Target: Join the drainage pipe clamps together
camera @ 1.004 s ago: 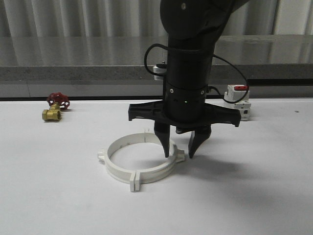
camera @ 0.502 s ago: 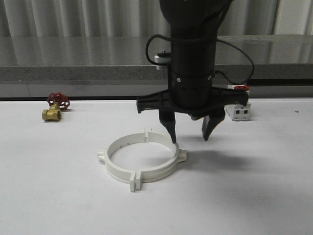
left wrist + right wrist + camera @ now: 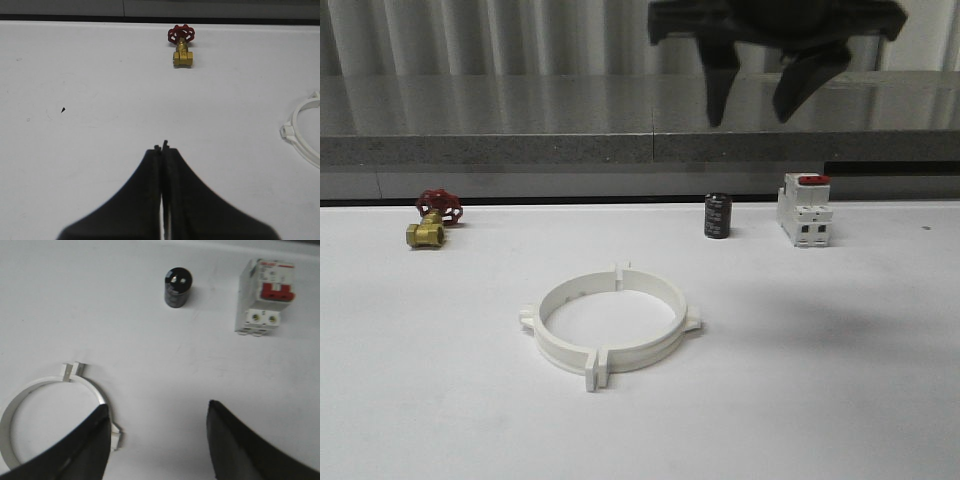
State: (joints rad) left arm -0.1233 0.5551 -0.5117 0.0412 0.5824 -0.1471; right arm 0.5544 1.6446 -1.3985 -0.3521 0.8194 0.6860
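Clamps (image 3: 608, 328) lay joined as one white ring on the table (image 3: 840, 400), near its middle, flanges meeting. I saw my right gripper (image 3: 752, 92) high above, fingers spread, holding nothing. My left gripper (image 3: 163, 150) had its fingers pressed together over bare tabletop. Toward the far edge stood a brass valve with red handwheel (image 3: 432, 221), a black capacitor (image 3: 718, 216) and a circuit breaker (image 3: 804, 209); its label was unreadable.
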